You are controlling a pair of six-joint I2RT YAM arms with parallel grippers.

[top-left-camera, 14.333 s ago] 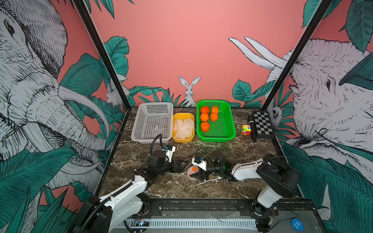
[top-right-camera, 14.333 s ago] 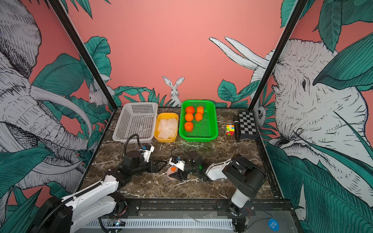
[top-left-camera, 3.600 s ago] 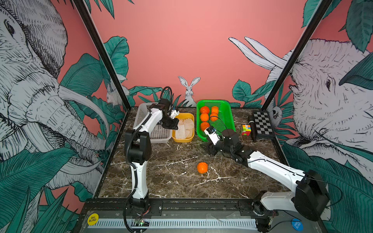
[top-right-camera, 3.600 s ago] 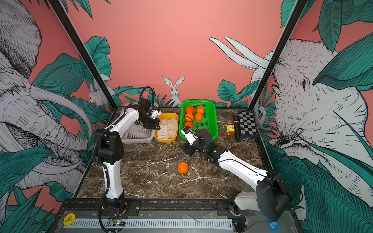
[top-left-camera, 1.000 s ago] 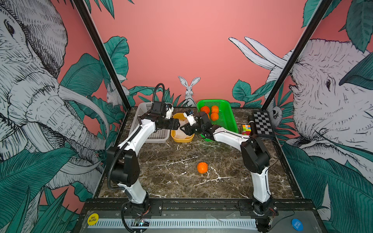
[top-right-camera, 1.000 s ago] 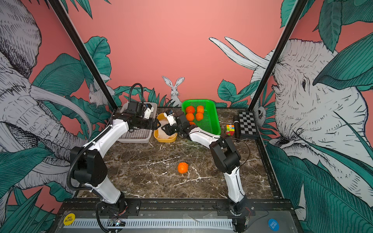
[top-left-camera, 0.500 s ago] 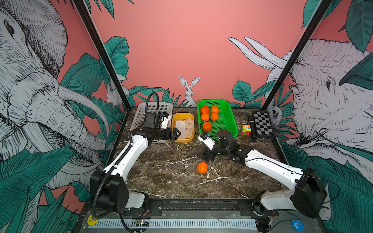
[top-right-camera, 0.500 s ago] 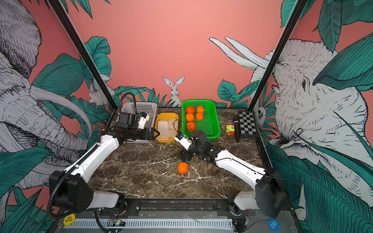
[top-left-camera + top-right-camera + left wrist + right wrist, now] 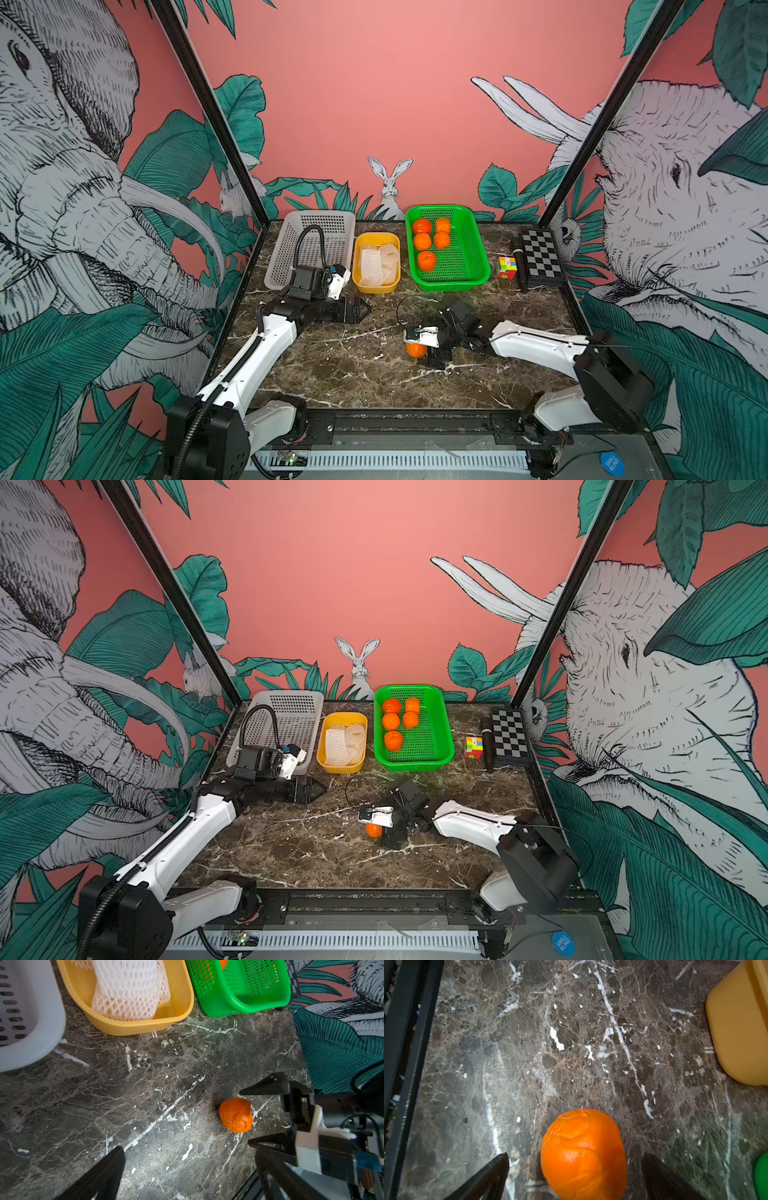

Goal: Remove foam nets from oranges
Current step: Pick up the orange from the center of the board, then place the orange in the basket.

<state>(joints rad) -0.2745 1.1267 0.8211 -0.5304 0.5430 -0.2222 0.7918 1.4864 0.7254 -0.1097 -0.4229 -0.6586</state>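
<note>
Reading across the marble surface (image 9: 332,374) from the left:

1. White perforated basket (image 9: 282,249): nothing seen in it.
2. Left end effector (image 9: 363,311): hovers in front of that basket with its jaws spread apart and nothing between them.
3. Yellow tub (image 9: 376,289): holds the foam nets (image 9: 376,264) in a loose heap. They overlap too much to count. No fruit shows inside any of them.
4. Loose orange (image 9: 235,1114): lies bare on the surface near the middle. The right end effector (image 9: 244,1117) is low over it, jaws wide apart, one finger on each side. The wrist views show a gap on both sides, so nothing is clamped.
5. Green basket (image 9: 453,286): five bare oranges (image 9: 422,242) lie toward its back end.
6. Puzzle cube (image 9: 507,268) and chessboard (image 9: 540,257): far right, well clear of the work.

Assessment: every orange in view is bare, so the stripping looks finished. Only the loose fruit seems left to be binned.

Handling: the orange looks light and round, so it is likely to roll. Its skin is creased and probably soft. Grip it across the widest part with modest pressure. The nets are soft and springy and are best pinched at an open end.
</note>
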